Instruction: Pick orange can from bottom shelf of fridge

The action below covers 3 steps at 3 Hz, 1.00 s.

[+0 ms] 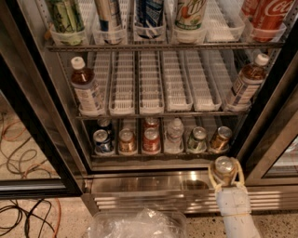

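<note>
**Camera view: pick nearly complete, can in hand outside the fridge (139, 183).**
The tool (226, 170) is clenched on the orange can (224, 163), upright before the steel base, below the bottom shelf (158, 156); a similar can (220, 138) stands on that shelf. The next move likely calls for a firm grip and lifting clear.

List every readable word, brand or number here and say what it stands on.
"Coca-Cola", white script, cut off by the edge: on the red can, upper right.
Every other bottle and can label: too blurred to read, including the orange can gripped in the claw, low in front of the fridge.
</note>
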Each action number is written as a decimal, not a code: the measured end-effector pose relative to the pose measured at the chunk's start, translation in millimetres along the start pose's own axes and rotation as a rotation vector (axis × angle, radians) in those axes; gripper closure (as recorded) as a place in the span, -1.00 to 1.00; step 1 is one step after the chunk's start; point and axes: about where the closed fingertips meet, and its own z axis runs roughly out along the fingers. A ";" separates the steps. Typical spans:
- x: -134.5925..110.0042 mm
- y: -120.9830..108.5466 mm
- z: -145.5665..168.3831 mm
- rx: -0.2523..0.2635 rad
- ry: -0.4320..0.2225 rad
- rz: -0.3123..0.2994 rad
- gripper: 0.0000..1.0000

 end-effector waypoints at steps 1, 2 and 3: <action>3.8 25.3 -34.0 -0.189 0.025 -0.059 1.00; -4.0 31.5 -36.2 -0.224 -0.006 -0.047 1.00; -4.1 31.5 -36.1 -0.224 -0.006 -0.047 1.00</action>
